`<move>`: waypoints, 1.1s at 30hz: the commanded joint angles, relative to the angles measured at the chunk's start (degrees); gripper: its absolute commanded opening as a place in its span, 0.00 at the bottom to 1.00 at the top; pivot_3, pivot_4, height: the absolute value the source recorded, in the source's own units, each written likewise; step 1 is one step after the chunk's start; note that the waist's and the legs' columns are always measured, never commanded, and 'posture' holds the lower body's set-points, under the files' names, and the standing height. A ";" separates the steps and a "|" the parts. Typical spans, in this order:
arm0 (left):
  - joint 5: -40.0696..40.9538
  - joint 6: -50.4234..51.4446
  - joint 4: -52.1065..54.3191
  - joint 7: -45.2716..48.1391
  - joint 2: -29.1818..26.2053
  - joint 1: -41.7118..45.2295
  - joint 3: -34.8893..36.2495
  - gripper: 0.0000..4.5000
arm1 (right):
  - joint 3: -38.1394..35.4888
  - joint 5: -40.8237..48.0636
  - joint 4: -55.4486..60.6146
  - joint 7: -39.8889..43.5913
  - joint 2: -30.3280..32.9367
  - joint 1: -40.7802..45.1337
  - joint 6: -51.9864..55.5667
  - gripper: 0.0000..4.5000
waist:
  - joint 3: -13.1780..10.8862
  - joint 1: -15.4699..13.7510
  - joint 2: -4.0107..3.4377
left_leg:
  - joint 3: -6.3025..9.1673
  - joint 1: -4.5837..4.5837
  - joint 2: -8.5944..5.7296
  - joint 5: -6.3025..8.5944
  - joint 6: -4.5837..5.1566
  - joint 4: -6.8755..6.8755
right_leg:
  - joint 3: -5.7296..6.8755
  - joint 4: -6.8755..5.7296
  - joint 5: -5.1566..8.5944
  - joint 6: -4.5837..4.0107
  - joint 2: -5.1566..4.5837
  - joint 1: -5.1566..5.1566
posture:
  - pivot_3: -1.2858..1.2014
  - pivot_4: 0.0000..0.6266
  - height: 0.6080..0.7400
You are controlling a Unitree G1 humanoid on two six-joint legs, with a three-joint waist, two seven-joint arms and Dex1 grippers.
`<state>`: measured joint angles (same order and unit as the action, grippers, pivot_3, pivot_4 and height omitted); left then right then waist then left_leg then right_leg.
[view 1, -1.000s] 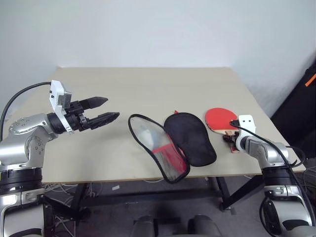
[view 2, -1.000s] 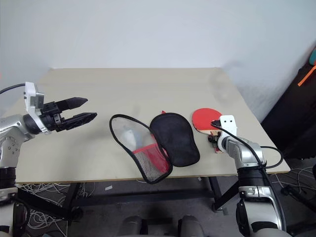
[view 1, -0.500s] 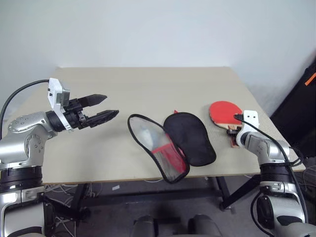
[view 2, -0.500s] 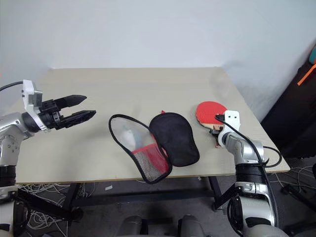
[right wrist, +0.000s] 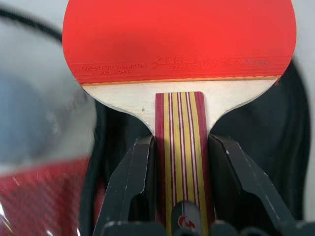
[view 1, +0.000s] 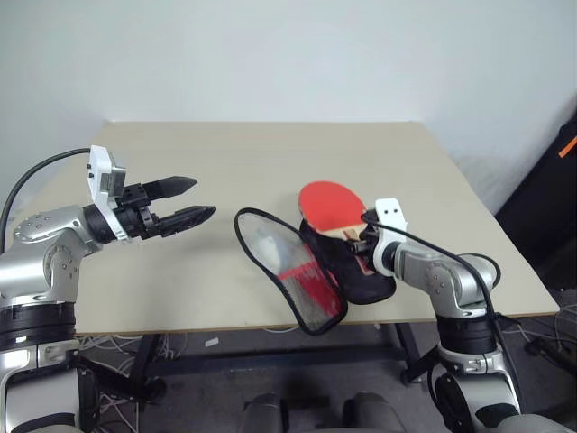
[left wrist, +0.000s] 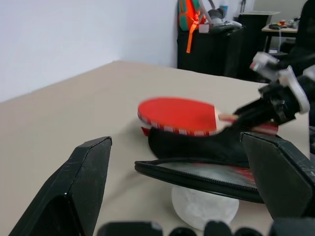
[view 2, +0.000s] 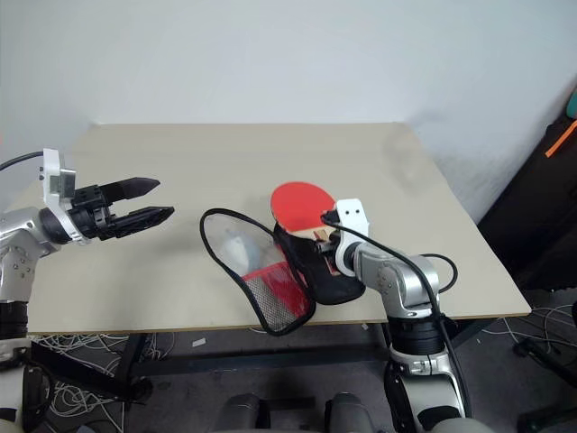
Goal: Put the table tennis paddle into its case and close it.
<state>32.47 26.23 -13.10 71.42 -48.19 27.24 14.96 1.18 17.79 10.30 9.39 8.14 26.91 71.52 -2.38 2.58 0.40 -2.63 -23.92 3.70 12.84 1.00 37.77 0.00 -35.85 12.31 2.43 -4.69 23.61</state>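
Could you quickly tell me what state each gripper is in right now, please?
Left gripper: open, holding nothing, hovering over the table.
Right gripper: shut on the table tennis paddle by its handle, above the open case.

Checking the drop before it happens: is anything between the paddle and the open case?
Nothing visible. The paddle, held by the right gripper, hangs just above the open case; the left gripper hovers well aside.

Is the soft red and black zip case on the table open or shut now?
Open: the soft red and black zip case lies spread in two halves, black lining and mesh panel both exposed.
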 commanded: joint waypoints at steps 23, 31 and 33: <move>0.11 -0.82 1.04 1.40 -1.34 1.06 0.62 1.00 | 3.58 -4.36 0.02 -0.57 2.02 -3.34 -4.45 0.62 | 0.00 0.02 0.00 | 0.00 0.02 0.00 0.00 0.00 0.00 | 0.00 0.00 0.11 0.17 0.00 -0.01 | 0.52 0.00 1.00; -0.17 -1.24 0.61 1.61 -1.69 1.07 0.75 1.00 | 1.52 -1.23 6.68 3.53 4.53 -1.50 -0.14 0.99 | 0.00 0.01 0.00 | 0.01 0.02 0.00 0.00 0.00 0.01 | 0.00 0.00 0.11 0.17 0.00 -0.01 | 0.52 0.00 1.00; -0.22 -1.29 0.38 1.80 -1.92 1.00 0.85 1.00 | -0.01 0.74 9.04 5.80 6.32 0.17 1.21 0.99 | -0.01 0.01 -0.01 | 0.00 0.01 0.00 0.00 0.00 0.01 | -0.01 0.00 0.11 0.17 0.00 0.00 | 0.52 0.00 1.00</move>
<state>32.21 25.80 -13.12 72.84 -48.74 27.26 14.87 3.50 16.79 15.08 13.67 13.55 24.61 72.21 -2.39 2.58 0.39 -2.63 -23.91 3.70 12.83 1.00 37.78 -0.01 -35.85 12.42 2.60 -4.69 23.60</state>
